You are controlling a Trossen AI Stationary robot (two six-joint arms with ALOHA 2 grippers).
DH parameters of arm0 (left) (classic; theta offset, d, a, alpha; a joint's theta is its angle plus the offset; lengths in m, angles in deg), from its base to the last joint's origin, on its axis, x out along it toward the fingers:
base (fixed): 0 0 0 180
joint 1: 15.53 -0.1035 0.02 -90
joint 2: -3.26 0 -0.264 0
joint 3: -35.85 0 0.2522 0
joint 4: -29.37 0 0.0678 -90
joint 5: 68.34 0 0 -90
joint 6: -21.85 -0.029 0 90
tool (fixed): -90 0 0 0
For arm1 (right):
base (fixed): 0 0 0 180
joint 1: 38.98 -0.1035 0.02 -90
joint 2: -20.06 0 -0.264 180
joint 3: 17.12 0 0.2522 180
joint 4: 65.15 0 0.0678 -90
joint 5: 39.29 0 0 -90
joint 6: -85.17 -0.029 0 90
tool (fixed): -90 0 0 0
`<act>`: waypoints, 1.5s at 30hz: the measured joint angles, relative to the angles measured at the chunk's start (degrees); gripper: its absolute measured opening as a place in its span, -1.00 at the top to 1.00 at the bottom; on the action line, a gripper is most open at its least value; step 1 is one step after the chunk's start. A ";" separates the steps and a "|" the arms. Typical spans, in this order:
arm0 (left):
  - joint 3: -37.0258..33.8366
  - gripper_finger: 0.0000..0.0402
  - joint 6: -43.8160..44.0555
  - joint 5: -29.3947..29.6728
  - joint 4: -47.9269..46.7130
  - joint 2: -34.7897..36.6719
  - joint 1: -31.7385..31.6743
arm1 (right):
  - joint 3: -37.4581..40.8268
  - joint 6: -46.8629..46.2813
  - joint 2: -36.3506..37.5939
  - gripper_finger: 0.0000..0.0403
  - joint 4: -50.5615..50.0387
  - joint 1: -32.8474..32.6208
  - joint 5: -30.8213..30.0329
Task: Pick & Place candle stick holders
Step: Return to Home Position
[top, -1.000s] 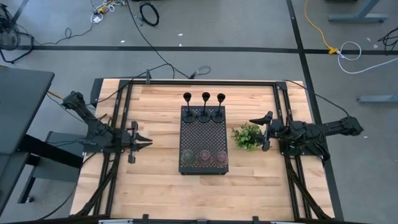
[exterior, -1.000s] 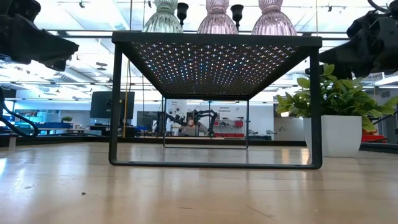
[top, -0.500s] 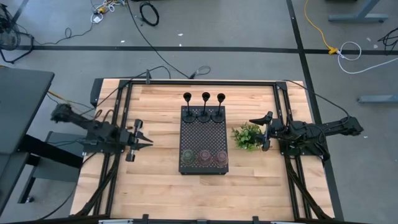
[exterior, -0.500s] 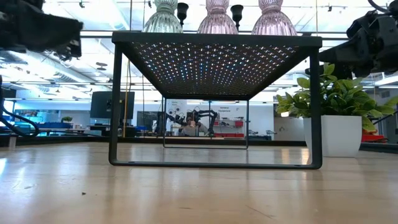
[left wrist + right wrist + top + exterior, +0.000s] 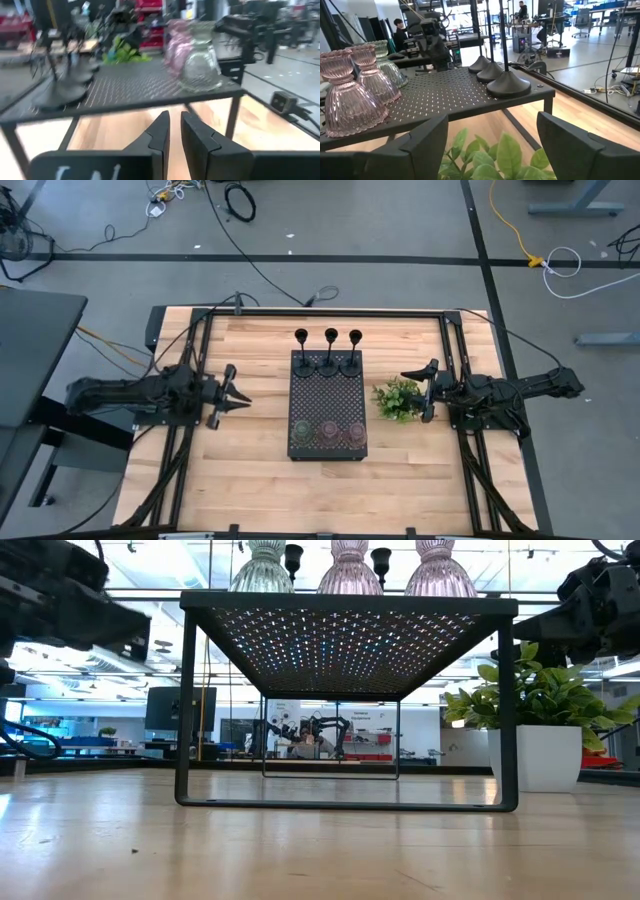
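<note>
A black perforated tray (image 5: 327,395) stands on legs in the middle of the table. Three black holders (image 5: 328,362) stand on their round bases in a row at its far end. Three glass holders (image 5: 327,431), one greenish and two pinkish, stand at its near end (image 5: 349,566). My left gripper (image 5: 243,397) is slightly open and empty, left of the tray and pointing at it (image 5: 174,116). My right gripper (image 5: 428,391) is open and empty, right of the tray, its fingers (image 5: 492,119) on either side of a leafy plant without touching it.
A green plant (image 5: 398,400) in a white pot (image 5: 548,755) stands between the tray and my right gripper. Bare wood lies to the near side of the tray (image 5: 320,490). Black frame rails (image 5: 190,360) run along the table's left and right sides.
My left arm has swung its elbow toward the near side, and its gripper has gone toward the table's right edge and slightly toward the far edge, closer to the tray's left side. The tray, the holders and the plant have stayed put.
</note>
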 joint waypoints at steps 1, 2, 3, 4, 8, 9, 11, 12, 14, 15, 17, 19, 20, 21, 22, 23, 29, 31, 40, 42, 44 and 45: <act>0.00 0.75 1.42 0.45 -0.69 -0.26 -0.45 | 0.00 0.00 0.00 -0.50 0.01 0.00 -0.02; 0.00 0.75 2.57 0.87 -1.37 -0.46 -0.75 | 0.00 0.00 0.00 -0.50 0.02 -0.01 -0.01; -0.02 0.75 3.42 1.38 -1.69 -0.50 -0.99 | -0.01 -0.01 0.00 -0.50 0.00 0.00 0.02; -0.02 0.75 4.26 1.75 -1.59 -0.48 -1.05 | 0.00 0.00 0.00 -0.50 0.00 0.00 -0.01; 0.00 0.75 4.27 2.03 -1.41 -0.41 -1.06 | 0.00 0.00 0.00 -0.50 -0.01 0.00 0.00; 0.00 0.75 4.29 2.03 -1.40 -0.41 -1.05 | 0.01 0.00 0.00 -0.50 0.00 0.00 -0.01; 0.00 0.75 4.27 2.12 -1.36 -0.41 -1.06 | 0.00 0.00 0.00 -0.50 0.00 0.00 0.01; 0.00 0.75 4.27 2.16 -1.36 -0.41 -1.06 | -0.01 0.00 0.00 -0.50 0.00 0.00 0.00; 0.00 0.75 4.29 2.16 -1.35 -0.41 -1.06 | -0.01 0.00 0.00 -0.50 0.00 0.00 0.01; 0.00 0.75 4.28 2.16 -1.36 -0.41 -1.06 | -0.01 0.00 0.00 -0.50 0.00 0.00 0.01; 0.00 0.75 4.27 2.18 -1.35 -0.41 -1.04 | -0.01 0.00 0.00 -0.50 0.00 0.00 0.01; 0.00 0.75 4.27 2.18 -1.36 -0.41 -1.05 | -0.01 0.00 0.00 -0.50 0.00 0.00 0.01; 0.00 0.75 4.25 2.18 -1.36 -0.41 -1.04 | -0.01 0.00 0.00 -0.50 0.00 0.00 0.01; 0.00 0.75 4.25 2.18 -1.34 -0.41 -1.04 | -0.01 0.00 0.00 -0.50 0.00 0.00 0.01; 0.00 0.75 4.28 2.18 -1.35 -0.41 -1.04 | -0.01 0.00 0.00 -0.50 0.00 0.00 0.01; 0.00 0.75 4.27 2.18 -1.36 -0.41 -1.04 | -0.01 0.00 0.00 -0.50 0.00 0.00 0.01; 0.00 0.75 4.25 2.18 -1.36 -0.41 -1.04 | -0.01 0.00 0.00 -0.50 0.00 0.00 0.01; 0.00 0.75 4.27 2.18 -1.36 -0.41 -1.04 | -0.01 0.00 0.00 -0.50 0.00 0.00 0.01; 0.00 0.75 4.25 2.18 -1.36 -0.41 -1.04 | -0.01 0.00 0.00 -0.50 0.00 0.00 0.01; 0.00 0.75 4.27 2.18 -1.34 -0.41 -1.04 | -0.01 0.00 0.00 -0.50 0.00 0.00 0.01; 0.00 0.75 4.25 2.18 -1.36 -0.41 -1.04 | -0.01 0.00 0.00 -0.50 0.00 0.00 0.01; 0.00 0.75 4.25 2.18 -1.34 -0.41 -1.04 | -0.01 0.00 0.00 -0.50 0.00 0.00 0.01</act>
